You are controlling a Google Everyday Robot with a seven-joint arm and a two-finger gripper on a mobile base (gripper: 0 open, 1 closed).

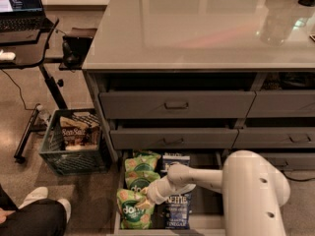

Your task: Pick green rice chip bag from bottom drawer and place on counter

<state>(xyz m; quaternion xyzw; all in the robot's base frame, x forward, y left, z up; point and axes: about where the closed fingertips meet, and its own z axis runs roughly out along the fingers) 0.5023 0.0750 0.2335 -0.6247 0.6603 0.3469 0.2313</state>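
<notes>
The bottom drawer [206, 223] is pulled open under the counter [197, 28]. Three light-green rice chip bags lie in a column in its left part; the nearest one [132, 211] shows white "dang" lettering, with another [137, 180] behind it and a third [141, 161] at the back. Two dark-blue Kettle bags [176, 211] lie to their right. My white arm reaches down into the drawer, and my gripper [143, 203] is at the top right edge of the nearest green bag, touching it.
A dark green crate [73, 144] with snack bags stands on the floor left of the cabinet. A black desk with a laptop [22, 4] is at the far left. A person's leg and shoe [34, 211] are at the bottom left. Two upper drawers [177, 104] are shut.
</notes>
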